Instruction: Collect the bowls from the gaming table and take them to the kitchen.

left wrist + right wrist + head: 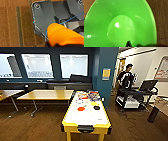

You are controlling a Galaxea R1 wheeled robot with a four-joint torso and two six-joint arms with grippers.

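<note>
The orange bowl (62, 35) shows close up in the left wrist view, hanging over the brown wood floor. My left gripper (53, 44) is shut on its lower edge. In the right wrist view the lime green bowl (121, 25) faces the camera with its hollow, held over the same floor by my right gripper (132, 45), a dark tip on its rim. The gaming table (86, 122), white-topped with a yellow-and-black edge, stands straight ahead in the head view. It carries board-game boxes (88, 95) at its far end and small orange-red, yellow and black round pieces (81, 108).
Wood-topped tables (46, 94) stand to the left under the windows. A teal pillar (105, 74) rises behind the gaming table. At the right, a person (126, 78) stands by a cart with a laptop (147, 85), and a black cylinder (153, 114) stands on the floor.
</note>
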